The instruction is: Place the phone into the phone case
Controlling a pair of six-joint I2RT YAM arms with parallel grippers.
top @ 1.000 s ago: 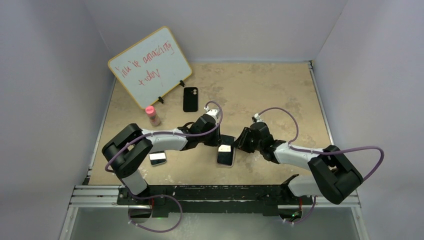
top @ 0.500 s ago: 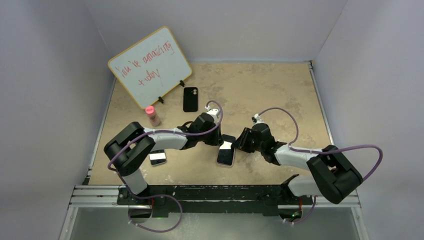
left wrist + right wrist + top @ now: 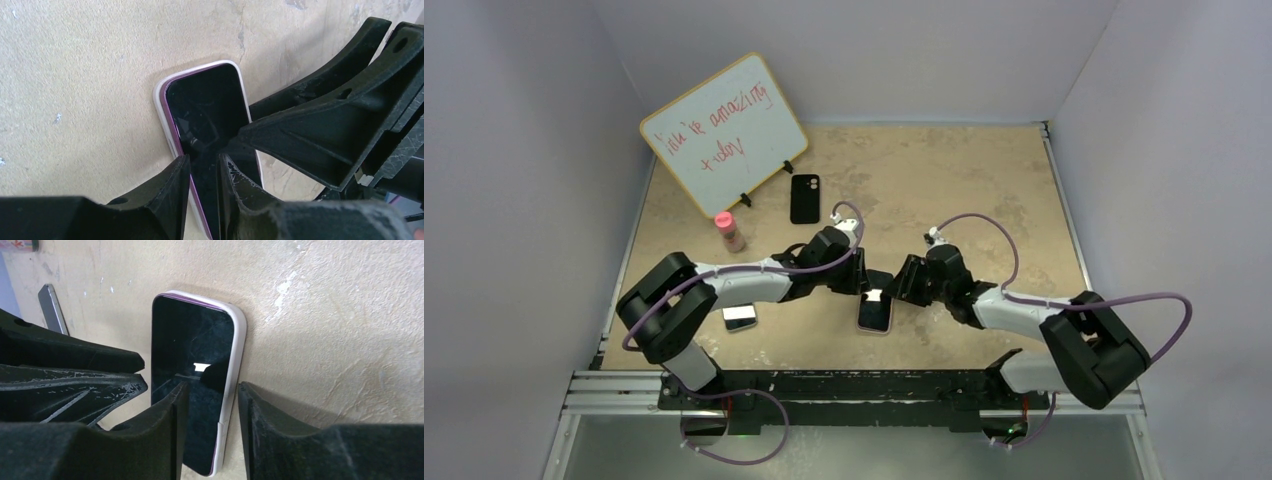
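Note:
The phone (image 3: 875,314), with a black screen and white rim, lies flat on the tan table between my two grippers. My left gripper (image 3: 861,285) stands at its upper left; in the left wrist view (image 3: 202,170) its jaws are almost closed, tips over the phone's (image 3: 205,105) left edge and screen. My right gripper (image 3: 894,290) stands at the phone's upper right; in the right wrist view (image 3: 210,395) its jaws are a little apart, straddling the phone's (image 3: 192,345) right rim. Neither holds it. The black phone case (image 3: 805,198) lies far off by the whiteboard.
A second phone (image 3: 740,317) lies left of the task phone, under the left arm, and shows in the right wrist view (image 3: 50,307). A pink-capped bottle (image 3: 730,232) and a propped whiteboard (image 3: 724,130) stand at the back left. Walls enclose the table.
Both grippers have opened a little over the phone's far end. The phone has not moved.

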